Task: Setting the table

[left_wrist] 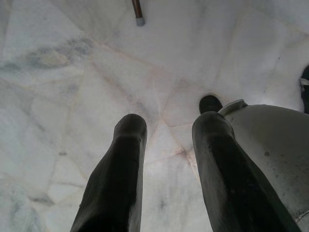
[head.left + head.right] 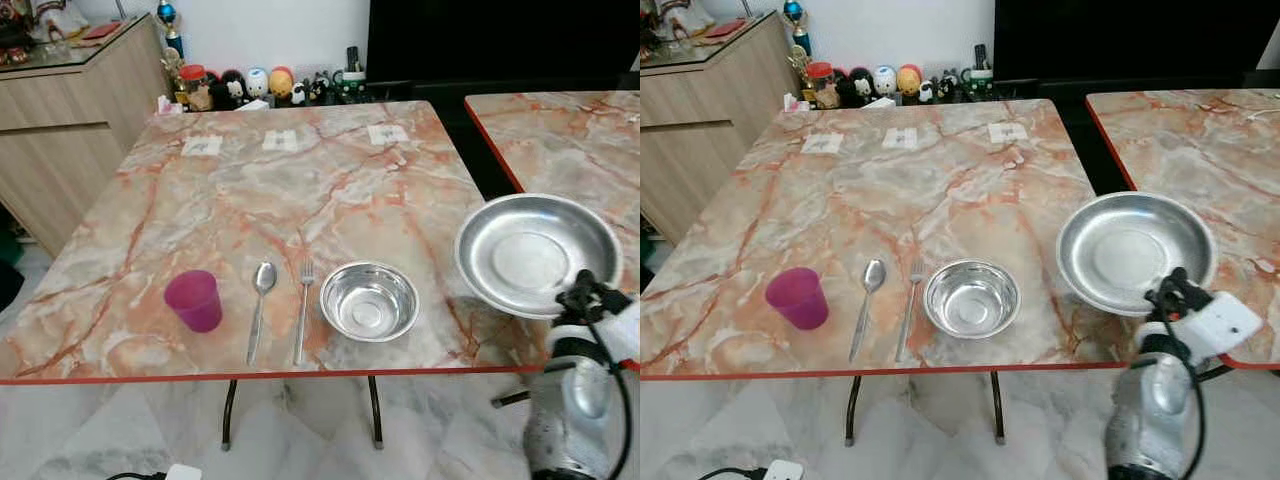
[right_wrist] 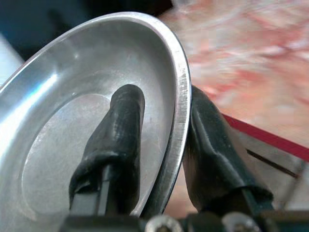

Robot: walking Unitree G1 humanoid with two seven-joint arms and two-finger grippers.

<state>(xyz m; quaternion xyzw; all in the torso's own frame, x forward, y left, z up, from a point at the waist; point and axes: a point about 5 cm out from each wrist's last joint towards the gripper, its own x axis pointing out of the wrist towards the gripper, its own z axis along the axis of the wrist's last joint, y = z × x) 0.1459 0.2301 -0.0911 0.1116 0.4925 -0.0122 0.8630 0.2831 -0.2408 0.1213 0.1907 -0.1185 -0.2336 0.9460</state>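
Observation:
My right gripper (image 2: pixel 583 288) is shut on the near rim of a steel plate (image 2: pixel 538 253), which hangs above the table's front right corner. In the right wrist view one finger lies inside the steel plate (image 3: pixel 72 111) and the other under its rim. On the marble table (image 2: pixel 250 190) a purple cup (image 2: pixel 194 300), a spoon (image 2: pixel 260 305), a fork (image 2: pixel 303 308) and a steel bowl (image 2: pixel 369 300) stand in a row near the front edge. My left gripper (image 1: pixel 166 130) hangs open over the floor, nothing between its fingers.
A second marble table (image 2: pixel 570 130) stands to the right across a dark gap. A wooden cabinet (image 2: pixel 60 120) is at the far left. Small figurines (image 2: pixel 250 85) line the wall behind the table. Three white cards (image 2: pixel 285 140) lie near the table's far edge.

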